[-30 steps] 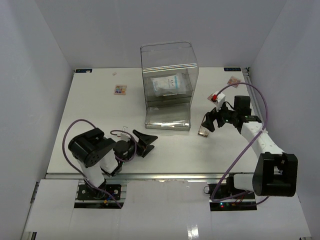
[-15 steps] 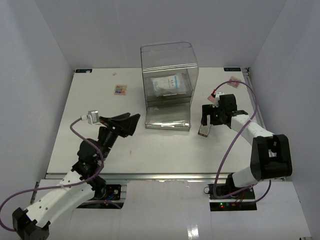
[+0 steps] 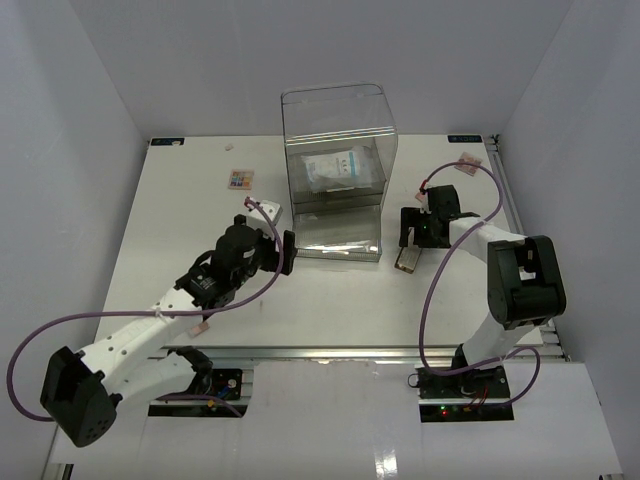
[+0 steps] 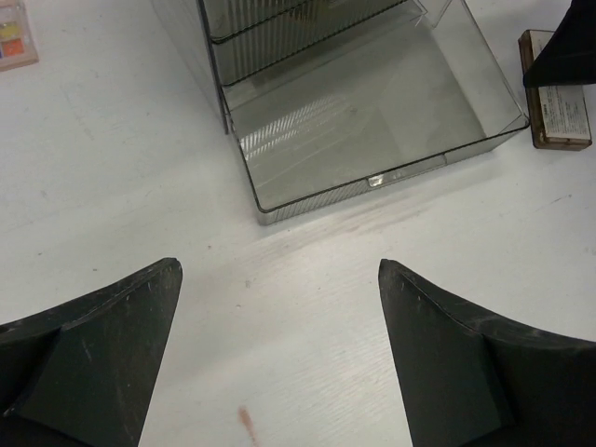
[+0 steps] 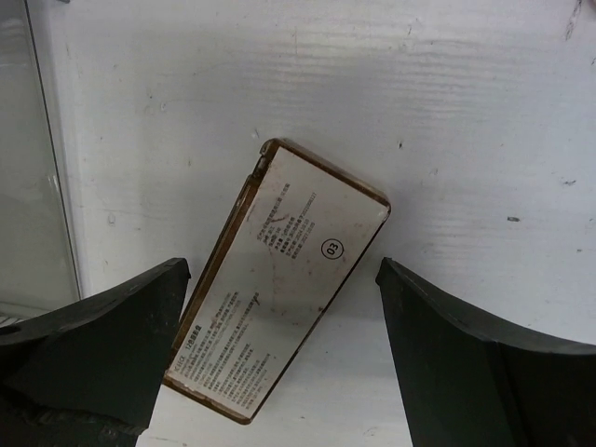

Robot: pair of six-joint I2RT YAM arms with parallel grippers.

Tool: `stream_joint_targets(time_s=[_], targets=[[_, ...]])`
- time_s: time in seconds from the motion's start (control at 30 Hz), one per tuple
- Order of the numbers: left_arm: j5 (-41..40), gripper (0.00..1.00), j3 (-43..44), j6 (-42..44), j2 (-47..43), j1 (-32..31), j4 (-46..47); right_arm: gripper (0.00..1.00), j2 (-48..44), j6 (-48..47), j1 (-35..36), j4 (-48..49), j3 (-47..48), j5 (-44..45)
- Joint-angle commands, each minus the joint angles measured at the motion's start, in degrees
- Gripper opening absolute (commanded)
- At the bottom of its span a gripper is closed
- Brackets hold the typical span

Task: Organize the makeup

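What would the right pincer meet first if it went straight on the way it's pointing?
Most likely the flat gold-edged palette, lying label-up on the table between the fingers of the open right pincer. How far off it is, the pictures don't show.

Left wrist view: multicolour palette (image 4: 11, 35) clipped by the top-left edge; gold-edged case (image 4: 562, 119) part-covered by right claw finger (image 4: 566, 47). Right wrist view: case label's small print unreadable. Top view: pink item (image 3: 467, 162) at table (image 3: 180, 220) far-right corner too small to identify.
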Motion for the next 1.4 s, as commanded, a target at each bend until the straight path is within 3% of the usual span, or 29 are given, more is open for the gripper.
stream_joint_targets(time_s=[0.0,0.27,0.5,0.7,1.0,1.37], targets=[[0.4,0.98,-1.1,4.1,-5.5,0.1,0.5,0.9,3.3,0.9,0.6,1.8,0.5,2.0],[-0.9,0.98,-2.4,4.1,-10.2,0.3,2.0,0.91,4.6,1.5,0.7,2.1,1.0,3.2],[-1.6,0.98,-3.0,4.0,-12.2,0.6,2.4,0.99,5.9,-0.5,1.5,2.4,-0.1,7.9],[-1.6,0.98,-3.3,3.9,-12.8,1.1,2.7,0.89,3.0,-2.7,2.3,1.9,-1.3,4.3],[-1.4,0.98,-3.3,3.8,-13.4,1.4,2.9,0.89,-2.9,-3.5,2.9,0.9,-4.6,0.3],[-1.4,0.98,-3.6,3.7,-14.0,2.3,3.3,0.83,-0.7,-4.8,5.5,0.8,-5.2,-0.9]])
